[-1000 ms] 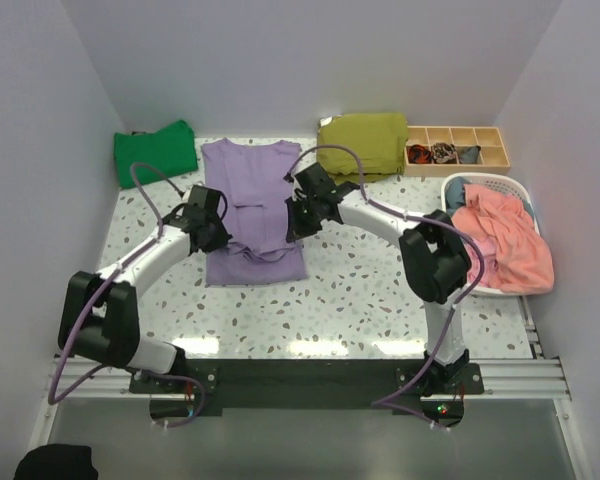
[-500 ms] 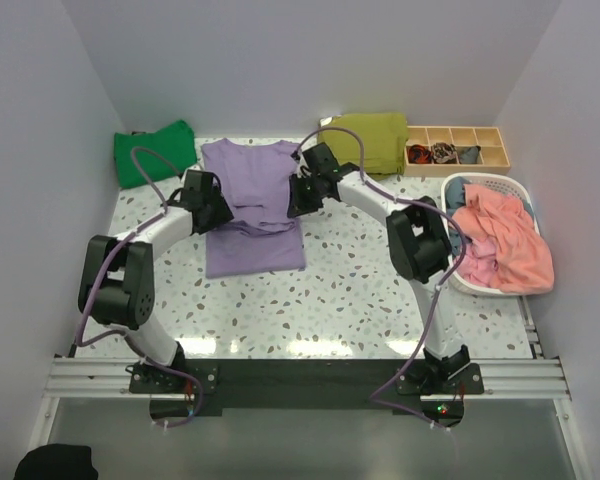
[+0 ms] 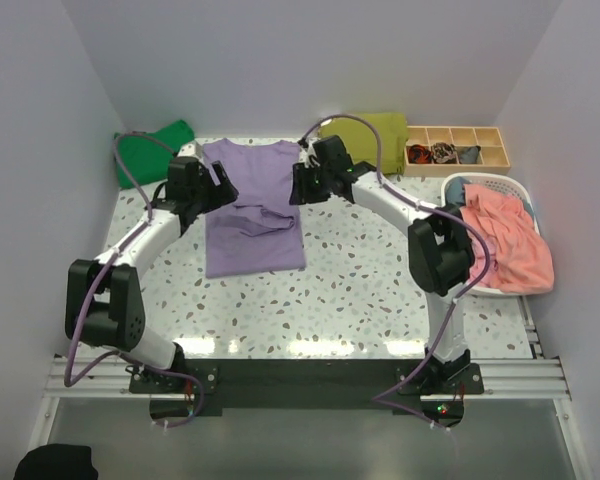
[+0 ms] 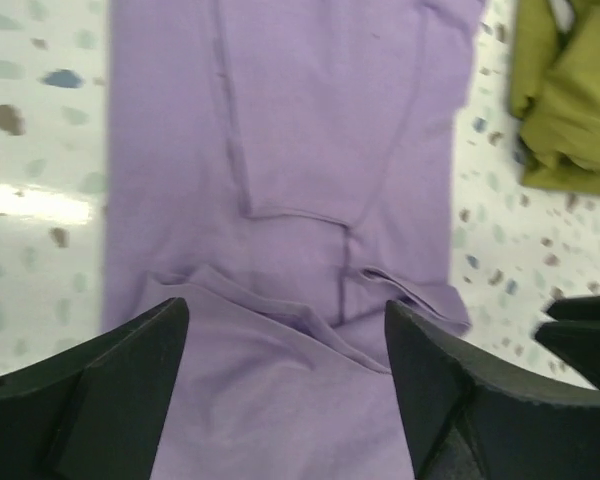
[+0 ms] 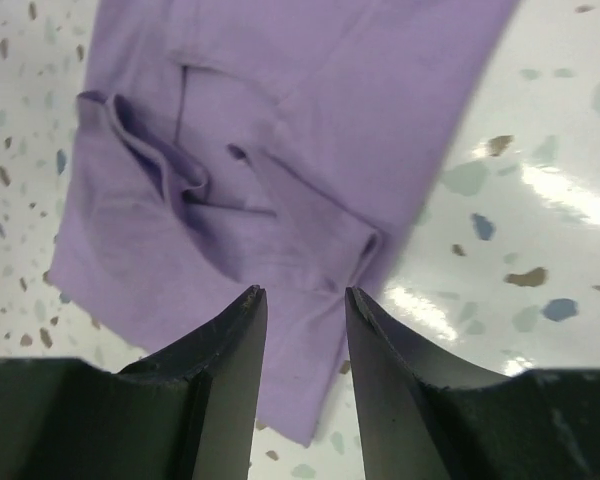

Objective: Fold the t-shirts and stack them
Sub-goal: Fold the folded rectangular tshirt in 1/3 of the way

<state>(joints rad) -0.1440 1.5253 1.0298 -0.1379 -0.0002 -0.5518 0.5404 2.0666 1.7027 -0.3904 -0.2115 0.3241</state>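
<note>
Left gripper [image 4: 285,310] wide, right gripper [image 5: 302,295] narrower, empty above purple t-shirt [image 4: 310,120]

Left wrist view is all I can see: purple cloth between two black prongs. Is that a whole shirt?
Observer: Yes. From above, the purple shirt lies spread on the table, with a rumpled fold across its middle.
Operator: Is there a second arm?
Observer: Yes. The right gripper hangs over the shirt's right edge, open and holding nothing.
Operator: Any other clothes?
Observer: A folded green shirt sits at the table's far left corner.
</note>
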